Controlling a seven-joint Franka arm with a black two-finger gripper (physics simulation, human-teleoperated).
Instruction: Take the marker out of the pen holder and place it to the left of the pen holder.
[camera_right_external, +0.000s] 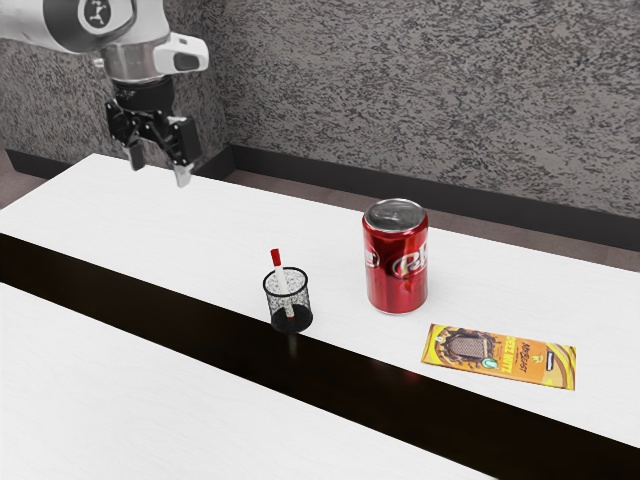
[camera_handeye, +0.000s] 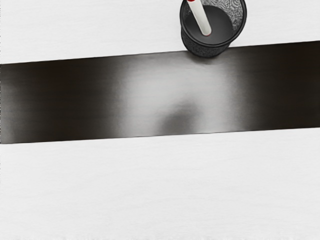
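At the exterior view's left, the white and grey robot arm (camera_right_external: 137, 62) holds our black two-finger hand (camera_right_external: 160, 172) above the far part of the white table (camera_right_external: 120, 225). The two fingers stand wide from each other, and we see nothing between them. Next, toward the right, comes the slim white marker with a red upper end (camera_right_external: 281, 279). It is inside the round black mesh pen holder (camera_right_external: 304, 301), leaning against the rim, with its upper part standing out above. The holder stands upright, just beside the dark glossy strip (camera_right_external: 150, 315) of the table. Further right stands the red Dr Pepper can (camera_right_external: 397, 262), and after it lies the flat yellow and brown snack packet (camera_right_external: 500, 357).

We judge that our first step is to bring the hand over the marker. It is probably light and stiff, of smooth plastic, so it will not bend much, but it can turn or slip between the fingers. The good place to take it is the part above the rim, near the red end, with the fingers set along its slope and a moderate squeeze. The mesh holder also seems light; if we pull the marker sideways, it may drag or tip. Therefore we should lift along the lean until the lower end passes the rim, then lay the marker down gently, because a round body may roll.
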